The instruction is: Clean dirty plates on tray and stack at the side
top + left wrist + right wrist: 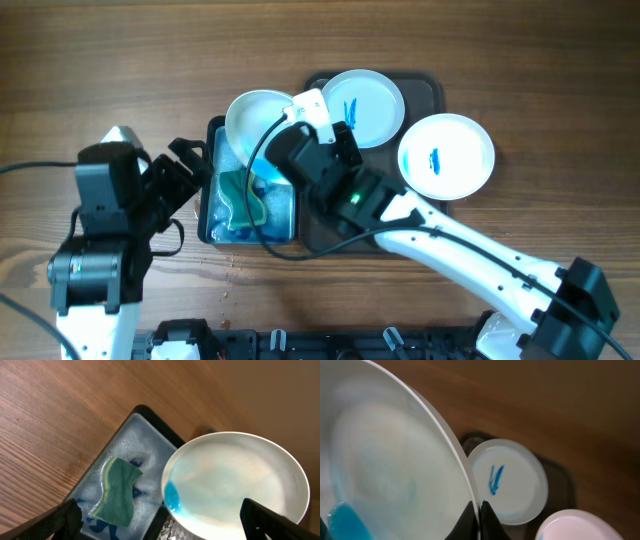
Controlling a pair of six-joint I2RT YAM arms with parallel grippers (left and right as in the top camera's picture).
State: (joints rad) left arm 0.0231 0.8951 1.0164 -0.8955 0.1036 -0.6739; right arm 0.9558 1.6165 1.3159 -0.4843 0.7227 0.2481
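Note:
My right gripper [283,135] is shut on the rim of a white plate [255,120] and holds it tilted over the blue-lined basin [208,205]. Blue liquid pools at the plate's low edge [171,495]; the pinched rim shows in the right wrist view [479,510]. A second plate [362,106] with a blue smear lies on the dark brown tray [428,92]. A third smeared plate [446,155] overhangs the tray's right edge. My left gripper [185,165] is open and empty, left of the basin; its fingers frame the left wrist view [160,522].
A green sponge [243,195] lies in the basin's soapy blue water, also in the left wrist view [117,492]. A black cable loops from the right arm across the basin. Bare wooden table surrounds everything.

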